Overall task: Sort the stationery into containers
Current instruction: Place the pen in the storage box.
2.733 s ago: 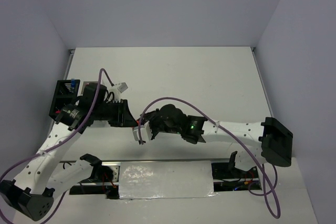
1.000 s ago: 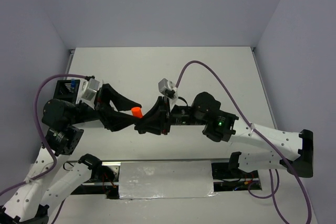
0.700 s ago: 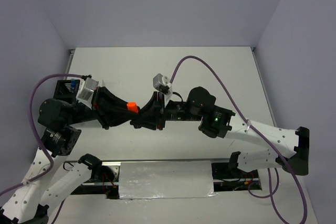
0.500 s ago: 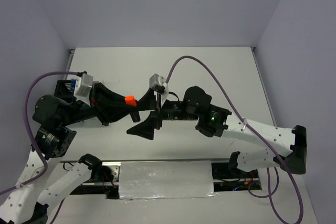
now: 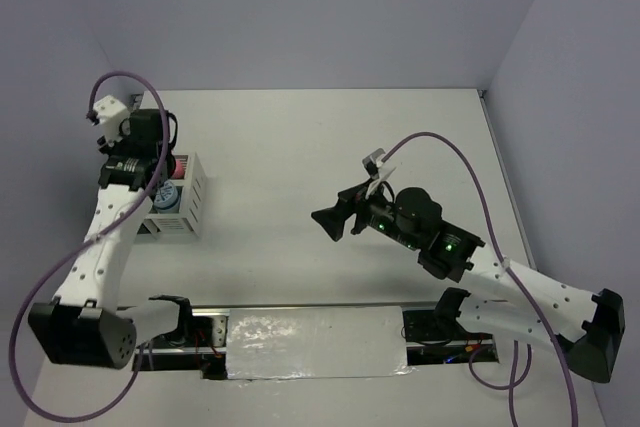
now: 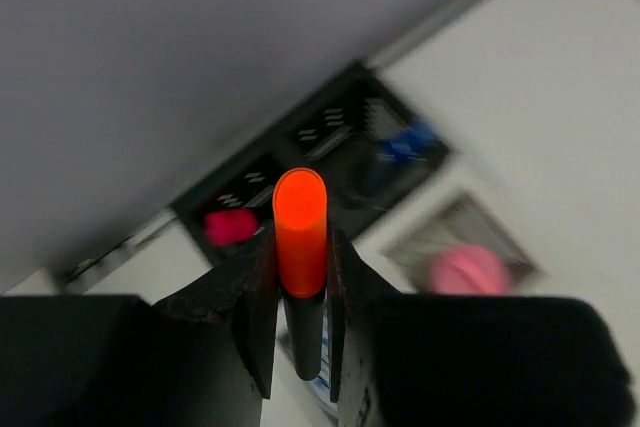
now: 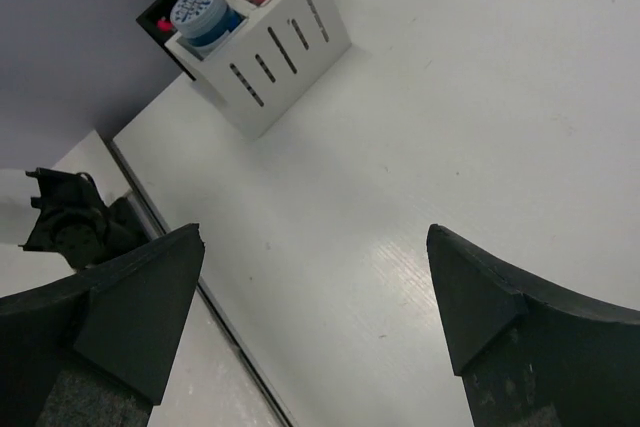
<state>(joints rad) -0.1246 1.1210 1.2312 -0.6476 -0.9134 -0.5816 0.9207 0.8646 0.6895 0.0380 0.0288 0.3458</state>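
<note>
Holds orange-capped highlighter (image 6: 300, 212) in left gripper (image 6: 300, 277) above black pen holder (image 6: 330, 137) at table's (image 5: 350, 147) left edge; spreads right gripper (image 7: 313, 237) wide.

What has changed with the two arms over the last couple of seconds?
The right gripper let go of the orange-capped highlighter and drew back to the right, its jaws open. The left gripper took the highlighter and swung left with it, towards the black pen holder. The holder stayed by the table's left edge.
</note>
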